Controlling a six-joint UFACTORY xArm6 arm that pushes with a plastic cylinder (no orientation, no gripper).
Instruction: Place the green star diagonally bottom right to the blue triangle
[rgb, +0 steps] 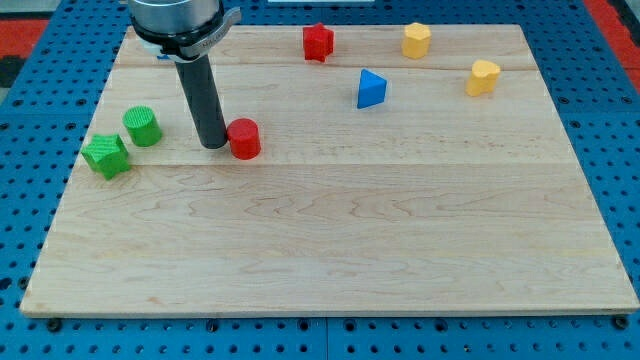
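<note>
- While my tip (213, 145) rests on the board just beside the red cylinder (244, 138), touching or nearly so, the green star (106, 156) lies off toward the view's left and slightly lower, near the board's left edge.
- No jaws on this rig: the arm ends in a plain dark rod, holding nothing.
- The blue triangle (371, 89) sits well apart, toward the view's upper right; the goal spot is the bare wood below and right of it.
- Judgement: the star must travel rightward, so the tip needs to get round to its left side first.
- Green cylinder (143, 126) sits just beside the star, up and right, close to the push line.
- Star: lobed outline, matte, solid colour. Board (330, 250): pale wood, visible grain, smooth.
</note>
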